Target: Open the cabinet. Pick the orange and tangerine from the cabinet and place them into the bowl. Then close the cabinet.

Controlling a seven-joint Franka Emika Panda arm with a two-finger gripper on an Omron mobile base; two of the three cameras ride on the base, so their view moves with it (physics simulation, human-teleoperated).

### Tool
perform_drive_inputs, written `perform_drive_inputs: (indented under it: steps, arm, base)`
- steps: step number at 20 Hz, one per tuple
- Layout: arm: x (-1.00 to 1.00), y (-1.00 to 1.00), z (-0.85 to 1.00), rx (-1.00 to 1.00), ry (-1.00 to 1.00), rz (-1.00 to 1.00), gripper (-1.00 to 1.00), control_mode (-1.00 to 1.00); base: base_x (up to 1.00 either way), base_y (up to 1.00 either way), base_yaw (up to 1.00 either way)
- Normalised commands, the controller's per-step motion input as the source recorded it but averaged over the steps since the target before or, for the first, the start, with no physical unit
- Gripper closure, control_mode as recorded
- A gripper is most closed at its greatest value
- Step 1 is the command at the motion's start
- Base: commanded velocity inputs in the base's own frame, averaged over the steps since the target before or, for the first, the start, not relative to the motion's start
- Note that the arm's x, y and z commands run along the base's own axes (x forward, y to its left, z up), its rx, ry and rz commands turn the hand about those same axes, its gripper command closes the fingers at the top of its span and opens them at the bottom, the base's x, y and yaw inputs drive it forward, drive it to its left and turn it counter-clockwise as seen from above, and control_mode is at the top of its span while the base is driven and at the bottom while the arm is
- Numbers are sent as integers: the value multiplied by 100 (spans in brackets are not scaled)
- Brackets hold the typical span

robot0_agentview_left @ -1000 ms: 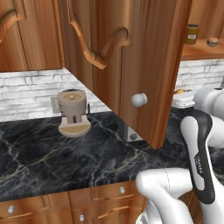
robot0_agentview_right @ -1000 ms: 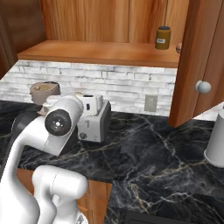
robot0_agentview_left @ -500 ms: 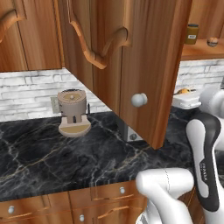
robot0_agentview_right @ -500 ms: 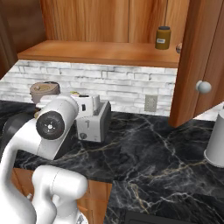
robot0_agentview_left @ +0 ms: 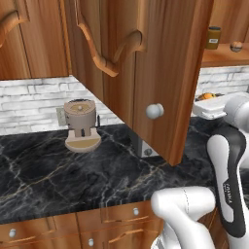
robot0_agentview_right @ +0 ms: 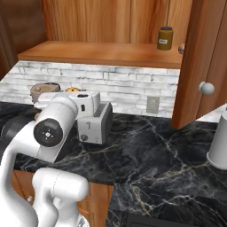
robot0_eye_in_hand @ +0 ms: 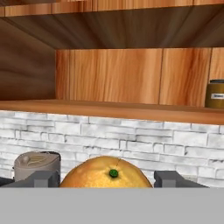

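gripper: clenched on the orange, one dark tip on each side of it; hand held out from the shelf, facing the brick wall
orange: between the tips, green stem dot toward the camera; also seen as a small orange patch by the white hand in the left base view and in the right base view; which of the two fruits this is I cannot tell for sure
handling: likely light, firm, round, and a bit slick on the skin; a hold across the widest part, as now, looks safest; too hard a squeeze could bruise it, too loose and it may roll out
toaster: on the dark counter, just below the hand
coffee maker: tan-topped, near the wall, to one side of the fruit
cabinet: open; door swung wide, silver knob toward the camera; shelf behind holds a jar and, at the door's edge, a small round thing, too small to name
bowl: not made out here
step: carrying fruit to the bowl, I judge; closing the door comes later
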Motion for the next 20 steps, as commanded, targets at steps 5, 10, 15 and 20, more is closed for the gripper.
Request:
perform_drive_inputs:
  steps: [5, 10, 15, 20]
  arm:
    - [-11, 2, -4, 0, 2, 1, 100, 100]
    - [0, 0, 0, 0, 0, 0, 100, 100]
    - [0, 0, 0, 0, 0, 0, 100, 100]
    - [0, 0, 0, 0, 0, 0, 100, 100]
  base:
    - [-11, 4, 2]
    - [-54, 23, 5]
    - [-24, 55, 1]
    - [-8, 47, -18]
